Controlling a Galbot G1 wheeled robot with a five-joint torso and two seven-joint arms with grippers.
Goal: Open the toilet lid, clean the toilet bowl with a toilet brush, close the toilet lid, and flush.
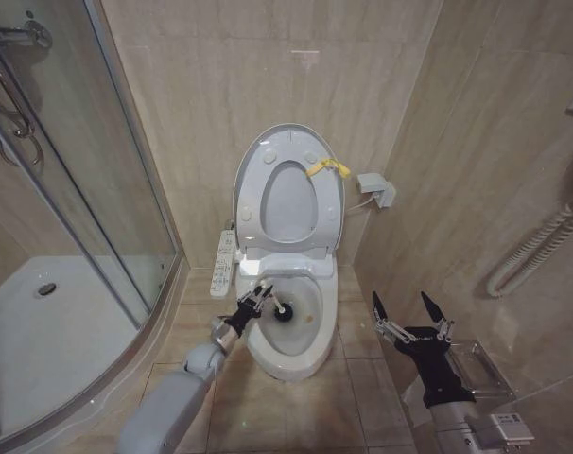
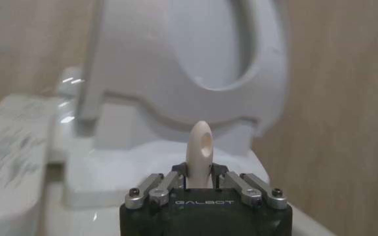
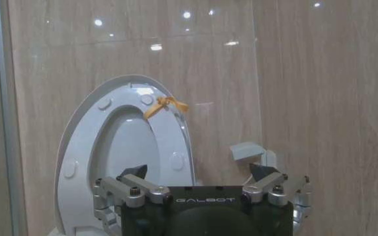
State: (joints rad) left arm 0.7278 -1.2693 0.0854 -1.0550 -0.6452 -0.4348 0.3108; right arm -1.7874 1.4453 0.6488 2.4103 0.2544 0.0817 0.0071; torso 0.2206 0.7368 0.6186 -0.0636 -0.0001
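The left gripper (image 1: 266, 297) pinches the toilet brush (image 1: 281, 309) by its thin white handle, head down inside the toilet bowl (image 1: 305, 352); light, stiff, likely slippery, best held mid-handle. The right gripper (image 1: 410, 307) waits spread beside the toilet

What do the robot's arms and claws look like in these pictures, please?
The left arm has a smooth light-grey shell ending in a black wrist. Both the left claw and right claw have black bodies, silver metal linkages with screws, black pointed fingertips, and white "GALBOT" lettering.
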